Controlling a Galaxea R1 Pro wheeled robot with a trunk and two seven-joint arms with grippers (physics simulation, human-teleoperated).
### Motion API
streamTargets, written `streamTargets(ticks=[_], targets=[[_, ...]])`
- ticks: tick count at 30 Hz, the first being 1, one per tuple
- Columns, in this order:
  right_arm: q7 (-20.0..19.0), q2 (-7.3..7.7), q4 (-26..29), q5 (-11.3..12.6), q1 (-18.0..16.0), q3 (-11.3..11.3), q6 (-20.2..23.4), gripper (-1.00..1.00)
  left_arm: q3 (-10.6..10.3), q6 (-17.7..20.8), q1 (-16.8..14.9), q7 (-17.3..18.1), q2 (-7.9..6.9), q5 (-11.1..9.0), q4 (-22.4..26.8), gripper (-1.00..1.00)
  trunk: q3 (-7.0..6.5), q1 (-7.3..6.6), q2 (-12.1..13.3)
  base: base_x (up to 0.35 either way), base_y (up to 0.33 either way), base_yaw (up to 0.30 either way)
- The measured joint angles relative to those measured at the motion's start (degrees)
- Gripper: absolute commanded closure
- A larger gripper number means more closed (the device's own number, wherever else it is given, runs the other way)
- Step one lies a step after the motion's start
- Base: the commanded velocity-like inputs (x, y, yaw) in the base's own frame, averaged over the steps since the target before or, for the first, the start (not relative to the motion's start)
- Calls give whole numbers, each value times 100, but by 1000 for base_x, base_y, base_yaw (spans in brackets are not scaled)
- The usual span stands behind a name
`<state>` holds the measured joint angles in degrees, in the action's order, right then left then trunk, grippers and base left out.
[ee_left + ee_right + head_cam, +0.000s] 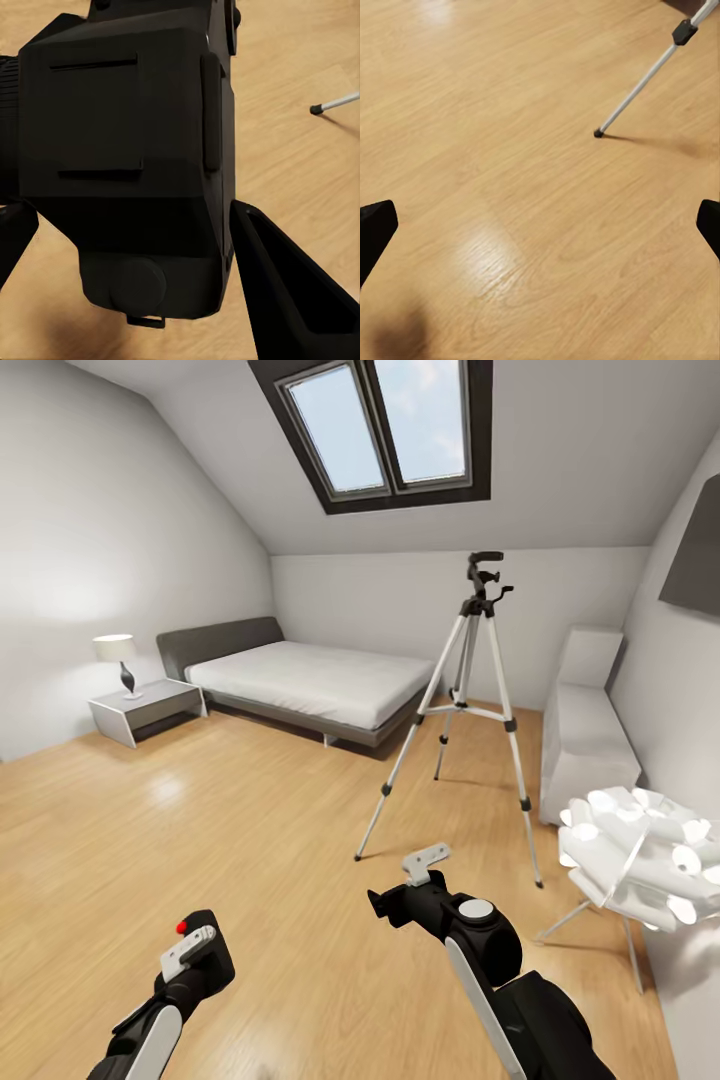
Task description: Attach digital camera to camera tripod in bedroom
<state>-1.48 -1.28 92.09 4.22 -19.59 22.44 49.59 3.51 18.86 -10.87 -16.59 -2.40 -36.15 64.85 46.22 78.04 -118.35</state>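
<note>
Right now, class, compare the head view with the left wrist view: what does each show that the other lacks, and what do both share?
Head view alone: the bed, the skylight, the lamp and the tripod head. Left wrist view alone: the digital camera close up, its flat panel facing us, held in the left gripper. Both: the wood floor, and a leg of the camera tripod.

An attic bedroom: low bed [310, 685], nightstand lamp [120, 660], skylight [385, 425].

A low bed [310, 685] with a dark headboard stands against the far wall under a skylight [380, 425]. Beside it is a nightstand [145, 710] carrying a lamp [120, 660]. A white boxy unit lines the right wall, near a white petal-shaped lamp [645, 860]. The floor [220, 830] is light wood.
</note>
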Motion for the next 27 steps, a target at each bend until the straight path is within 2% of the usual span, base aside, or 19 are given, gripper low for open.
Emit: streamTargets(ticks=[18,27], targets=[[-21,10,0,17,10,26,-73,-100,3,31,0,48,-25,-34,-17,100,3,-1,0,306,101,9],[-33,50,20,15,25,7,-26,-100,35,34,-2,71,-38,-36,-18,100,-4,0,0,283,172,-223]])
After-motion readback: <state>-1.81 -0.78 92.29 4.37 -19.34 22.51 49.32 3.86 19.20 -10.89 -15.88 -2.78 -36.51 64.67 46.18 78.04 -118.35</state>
